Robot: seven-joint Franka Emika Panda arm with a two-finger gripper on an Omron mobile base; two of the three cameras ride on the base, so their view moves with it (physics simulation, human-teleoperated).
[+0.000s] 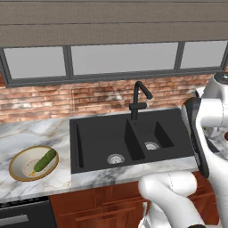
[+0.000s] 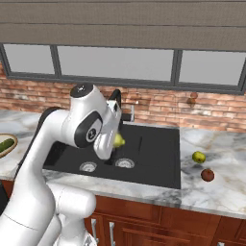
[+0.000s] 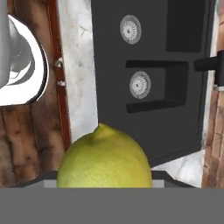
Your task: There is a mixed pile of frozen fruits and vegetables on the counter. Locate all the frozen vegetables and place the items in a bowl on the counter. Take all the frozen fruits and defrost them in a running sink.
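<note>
Lemon [image 3: 105, 157] clamped in gripper [image 2: 116, 140], held above black sink [image 2: 149, 153] (two basins, steel drains). Cucumber [image 1: 45, 160] lies in bowl [image 1: 18, 171] on marble counter [image 1: 31, 133], left of sink. Green ball [image 2: 199, 156] and red ball [image 2: 207, 175] sit close together on counter right of sink. Brick wall [image 1: 44, 100], windows behind.

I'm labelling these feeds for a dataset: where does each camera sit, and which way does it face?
Left base view: behind the arm's left, facing the matte black two-basin sink, brick wall and golden-rimmed bowl holding a long green cucumber-like piece; white arm at lower right.
Right base view: behind the arm's right, facing the same sink; arm at lower left, gripper carrying a yellow-green lemon-like ball.
Hand view: on the hand, looking down along the gripper at that lemon over sink and marble counter.
Both base views share sink, tap and bowl.
</note>
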